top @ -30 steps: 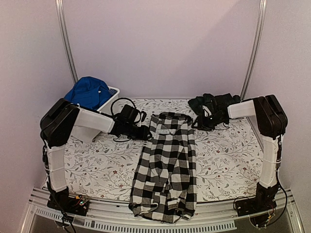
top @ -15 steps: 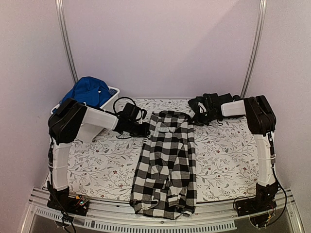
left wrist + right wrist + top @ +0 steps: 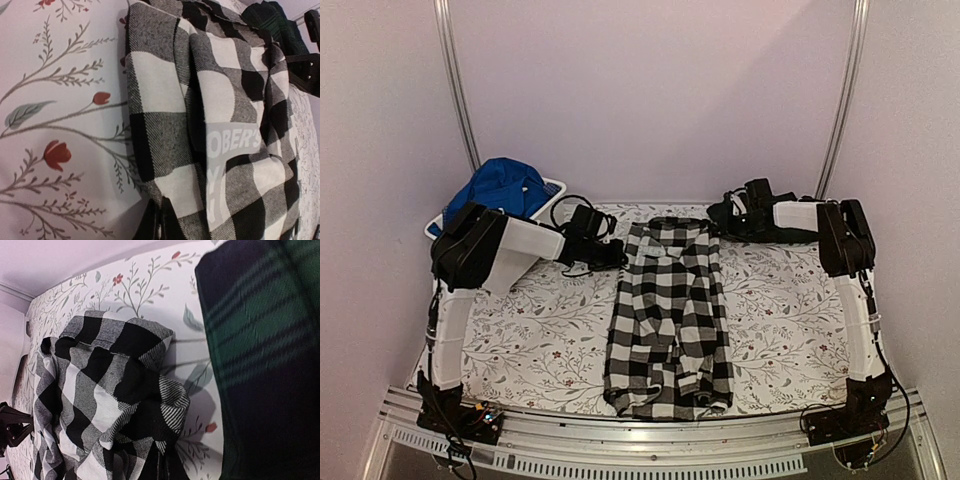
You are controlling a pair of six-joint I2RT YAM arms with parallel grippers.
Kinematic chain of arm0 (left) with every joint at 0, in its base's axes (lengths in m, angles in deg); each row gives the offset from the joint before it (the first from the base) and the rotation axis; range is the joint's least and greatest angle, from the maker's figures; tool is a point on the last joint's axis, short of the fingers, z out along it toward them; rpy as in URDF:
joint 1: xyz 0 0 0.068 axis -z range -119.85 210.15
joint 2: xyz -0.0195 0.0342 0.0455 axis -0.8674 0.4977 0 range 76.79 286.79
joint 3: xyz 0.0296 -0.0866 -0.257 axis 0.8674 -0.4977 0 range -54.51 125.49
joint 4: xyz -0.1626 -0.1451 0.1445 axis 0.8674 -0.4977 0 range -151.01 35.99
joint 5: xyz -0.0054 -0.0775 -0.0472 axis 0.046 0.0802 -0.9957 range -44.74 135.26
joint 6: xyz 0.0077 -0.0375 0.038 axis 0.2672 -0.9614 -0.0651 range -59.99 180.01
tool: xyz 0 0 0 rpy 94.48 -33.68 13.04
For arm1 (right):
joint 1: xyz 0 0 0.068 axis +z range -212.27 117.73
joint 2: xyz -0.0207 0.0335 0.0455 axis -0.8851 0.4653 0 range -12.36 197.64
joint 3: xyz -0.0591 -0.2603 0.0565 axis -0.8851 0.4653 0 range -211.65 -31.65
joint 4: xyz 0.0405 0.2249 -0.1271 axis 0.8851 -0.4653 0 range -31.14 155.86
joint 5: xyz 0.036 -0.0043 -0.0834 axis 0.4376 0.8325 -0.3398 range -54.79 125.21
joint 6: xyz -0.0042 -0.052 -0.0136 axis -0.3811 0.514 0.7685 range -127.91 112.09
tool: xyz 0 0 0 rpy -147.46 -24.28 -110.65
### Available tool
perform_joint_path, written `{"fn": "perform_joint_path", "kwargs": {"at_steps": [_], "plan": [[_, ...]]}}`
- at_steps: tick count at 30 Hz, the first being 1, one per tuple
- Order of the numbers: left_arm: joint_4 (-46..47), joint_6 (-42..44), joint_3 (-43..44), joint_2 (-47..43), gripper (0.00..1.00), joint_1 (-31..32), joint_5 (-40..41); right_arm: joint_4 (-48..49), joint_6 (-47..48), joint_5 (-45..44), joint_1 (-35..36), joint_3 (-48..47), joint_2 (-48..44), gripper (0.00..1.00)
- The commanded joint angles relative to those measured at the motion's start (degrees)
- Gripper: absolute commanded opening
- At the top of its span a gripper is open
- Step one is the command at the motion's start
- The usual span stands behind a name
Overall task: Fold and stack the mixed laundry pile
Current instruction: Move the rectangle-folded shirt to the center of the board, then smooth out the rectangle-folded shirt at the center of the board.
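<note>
The black-and-white checked shirt (image 3: pixel 670 310) lies lengthwise down the middle of the table, collar end at the back. My left gripper (image 3: pixel 618 250) is shut on its left edge, some way in front of the back corner; the left wrist view shows the cloth (image 3: pixel 220 115) pinched between the closed fingers (image 3: pixel 162 225). My right gripper (image 3: pixel 715 228) is shut on the back right corner, with bunched cloth (image 3: pixel 110 390) at the fingers (image 3: pixel 167 467). The dark green-navy tartan garment (image 3: pixel 745 215) lies at the back right under my right arm, and shows close up in the right wrist view (image 3: pixel 265 350). The bright blue garment (image 3: pixel 500 190) sits in the tub.
A white plastic tub (image 3: pixel 552 188) stands at the back left corner. The floral tablecloth (image 3: pixel 520 320) covers the table. Metal rails run along the front edge (image 3: pixel 650 455). Walls close in on the back and both sides.
Both grippers have moved toward the back of the table, dragging the checked shirt with them. Its hem has come up off the front rail onto the tablecloth, and the shirt lies straighter.
</note>
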Motion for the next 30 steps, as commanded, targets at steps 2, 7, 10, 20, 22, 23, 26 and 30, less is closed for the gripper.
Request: {"fn": "perform_joint_path", "kwargs": {"at_steps": [2,7,10,20,22,23,26,30], "plan": [[-1.3,-0.1,8.4,4.7,0.01,-2.1,0.3,-3.0,0.5,-1.4,-0.9,-13.1,6.6,0.01],[-3.0,1.2,10.9,3.7,0.26,-3.2,0.4,-5.2,1.1,-1.1,-0.9,-14.6,5.7,0.44],[-2.6,3.3,5.9,-1.9,0.39,-2.7,0.9,-4.3,2.1,-0.4,-1.0,-7.7,-1.1,0.50],[3.7,3.8,-26.4,-25.9,0.45,5.3,-2.8,4.9,1.3,8.0,1.1,36.9,-34.3,0.48],[4.2,2.3,-33.5,-30.0,0.45,8.5,-3.4,6.3,-0.4,9.2,2.1,45.6,-39.6,0.47],[4.2,1.6,-35.9,-32.0,0.45,10.2,-3.5,6.4,-0.7,9.6,2.8,49.1,-43.1,0.47],[4.4,-1.7,-42.4,-37.7,0.45,15.3,-4.1,5.8,-1.8,10.5,4.9,58.3,-49.0,0.46],[0.2,-3.8,-46.0,-43.9,0.46,21.2,-1.7,5.4,-4.9,12.6,9.7,67.7,-56.3,0.45]]}}
